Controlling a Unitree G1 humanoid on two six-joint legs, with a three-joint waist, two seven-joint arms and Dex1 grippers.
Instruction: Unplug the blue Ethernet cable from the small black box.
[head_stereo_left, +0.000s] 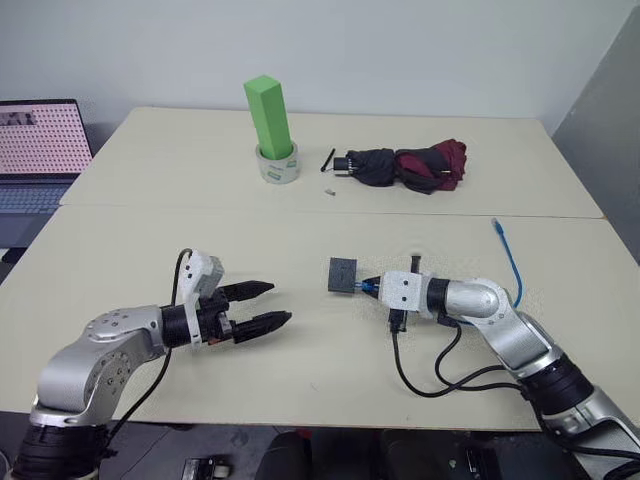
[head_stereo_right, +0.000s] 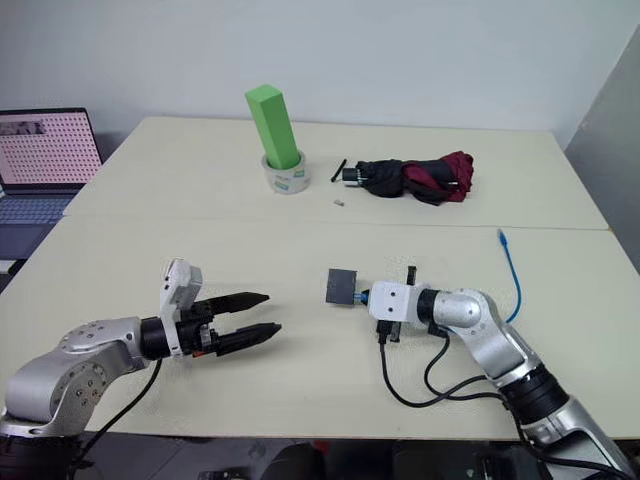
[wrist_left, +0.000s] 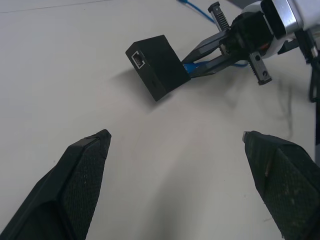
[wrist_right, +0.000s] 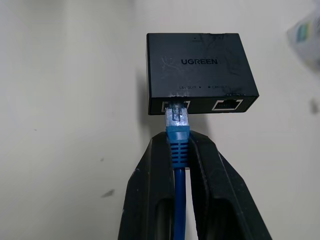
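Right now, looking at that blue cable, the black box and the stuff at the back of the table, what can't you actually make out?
- Cable: the right gripper shut on it covers part of its run in both eye views.
- Box: small print above its ports is too tiny to read, right wrist view.
- Small pale item beside the tape roll: too small to identify.
- Laptop: cut off by the picture's edge.

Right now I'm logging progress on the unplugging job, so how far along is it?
Done: the right gripper is shut on the blue Ethernet cable just behind its plug. In hand: the plug sits in the small black box, lifted off the table. Left: pulling it out. The left gripper is open, short of the box.
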